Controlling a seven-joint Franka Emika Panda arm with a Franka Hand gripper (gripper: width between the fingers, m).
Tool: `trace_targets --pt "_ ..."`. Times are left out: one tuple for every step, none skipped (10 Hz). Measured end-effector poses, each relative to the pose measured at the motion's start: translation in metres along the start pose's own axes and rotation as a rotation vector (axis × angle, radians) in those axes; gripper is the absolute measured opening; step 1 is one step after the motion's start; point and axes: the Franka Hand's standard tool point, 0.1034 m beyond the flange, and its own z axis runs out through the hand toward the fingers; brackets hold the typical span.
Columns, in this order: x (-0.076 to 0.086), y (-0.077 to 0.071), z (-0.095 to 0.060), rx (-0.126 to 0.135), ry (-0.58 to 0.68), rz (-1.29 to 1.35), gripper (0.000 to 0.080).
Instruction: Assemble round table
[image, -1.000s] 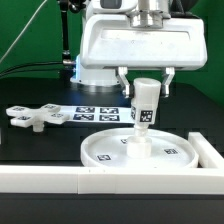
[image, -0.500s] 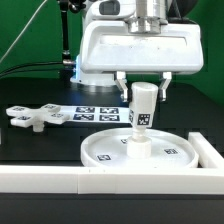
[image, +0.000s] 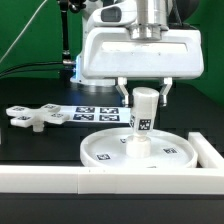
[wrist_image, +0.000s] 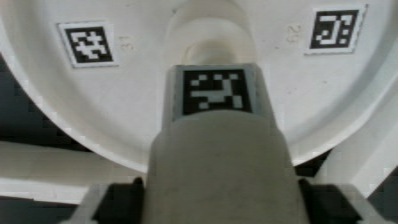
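Note:
The short cylindrical post leans slightly on the middle of the large rimmed round disc, its tag facing the exterior camera. My gripper is straight above the disc and shut on the post's upper end. In the wrist view the post fills the space between my gripper's black pads, and the disc with two tags lies beyond it. The flat cross-shaped piece lies on the table at the exterior view's left, apart from the gripper.
The marker board lies flat behind the disc. A long white straight-edged wall runs along the front and turns up the exterior view's right side, close against the disc. The arm's white base stands behind.
My gripper has moved down with the post. The post was slightly tilted and higher; now it is still slightly tilted but lower on the disc's middle.

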Motion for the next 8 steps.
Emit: trace_targets --pt "-0.0020 -0.0001 0.0019 0.000 -0.004 0.000 0.0409" --pt "-0.0033 0.0000 0.0035 0.000 -0.003 -0.002 0.0409" --pt "-0.0027 0.0004 0.0037 -0.002 0.005 -0.004 0.0409" --pt "-0.0027 0.0004 0.0038 -0.002 0.004 -0.004 0.0409" --pt "-0.0028 0.0004 0.0039 -0.002 0.004 -0.004 0.0519" --pt "-0.0028 0.0004 0.0039 -0.002 0.004 -0.004 0.0609" --pt "-0.0028 0.0004 0.0039 -0.002 0.004 -0.004 0.0637" --pt "-0.0029 0.0020 0.0035 -0.003 0.001 -0.011 0.0637"
